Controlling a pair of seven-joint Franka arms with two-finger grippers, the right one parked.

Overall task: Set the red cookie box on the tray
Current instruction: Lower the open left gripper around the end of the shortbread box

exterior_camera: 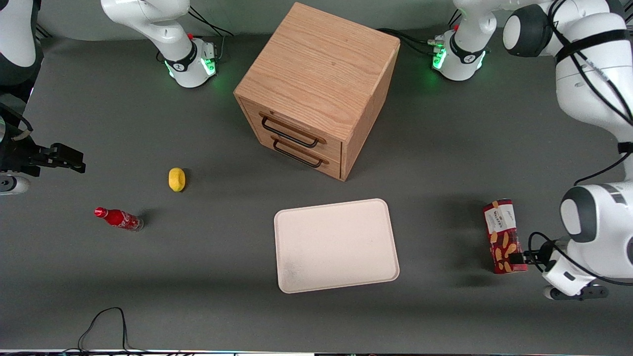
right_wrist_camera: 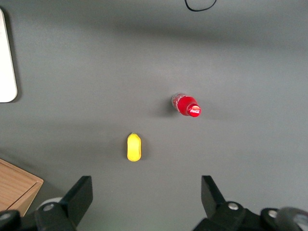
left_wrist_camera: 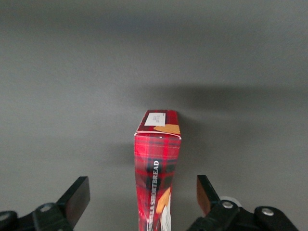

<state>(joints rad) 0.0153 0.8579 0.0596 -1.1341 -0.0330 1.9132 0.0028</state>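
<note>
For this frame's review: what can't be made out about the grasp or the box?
- Red cookie box: in the left wrist view its near end is cut off by the picture's edge.
- Gripper: open, still above the box; in the front view a black finger shows against the box.
- Tray: absent from the left wrist view.

One red cookie box (exterior_camera: 504, 236), one tray (exterior_camera: 336, 245), one wooden drawer cabinet (exterior_camera: 316, 89) with two drawers, one soda bottle (exterior_camera: 118, 218), one yellow lemon (exterior_camera: 176, 179), and the open-fingered gripper (left_wrist_camera: 143, 198) above the box.
</note>
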